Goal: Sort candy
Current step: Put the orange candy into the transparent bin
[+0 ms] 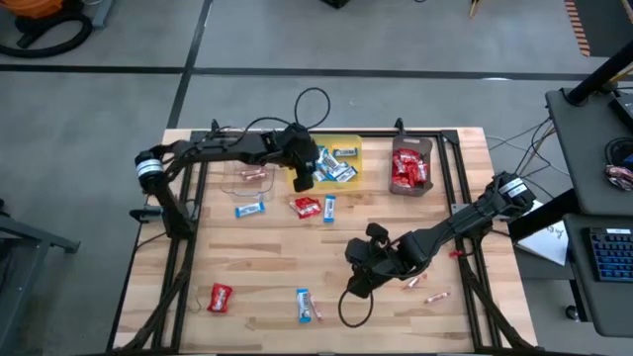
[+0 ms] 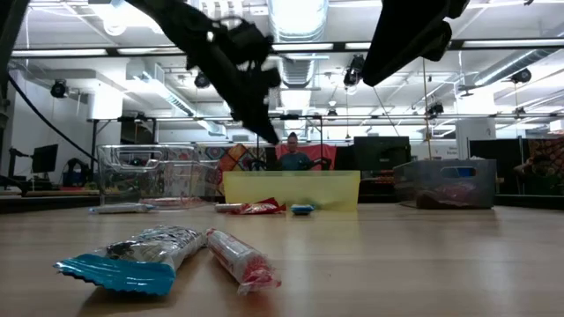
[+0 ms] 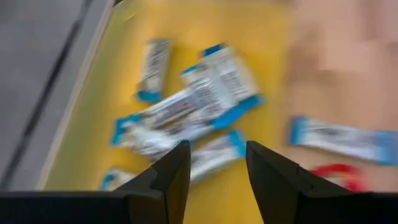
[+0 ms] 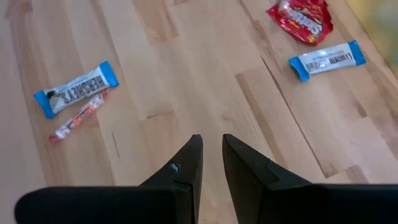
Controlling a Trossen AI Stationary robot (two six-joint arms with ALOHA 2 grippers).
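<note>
My left gripper (image 3: 217, 163) hangs open over the near left part of the yellow tray (image 1: 348, 144), where several blue-and-white bars (image 3: 205, 93) lie; nothing is between its fingers. My right gripper (image 4: 211, 155) hovers above bare wood near the table's front middle (image 1: 356, 285), its fingers a narrow gap apart and holding nothing. Loose candy lies on the table: a blue-and-white bar (image 4: 76, 88) beside a pinkish stick (image 4: 78, 115), a red packet (image 4: 301, 17) next to another bar (image 4: 326, 60), and a red packet (image 1: 220, 297) at the front left.
A clear tray (image 1: 247, 173) with pinkish sticks stands left of the yellow tray. A dark tray (image 1: 410, 166) with red packets stands to its right. More sticks (image 1: 425, 290) lie at the front right. A bar (image 1: 249, 209) lies near the clear tray.
</note>
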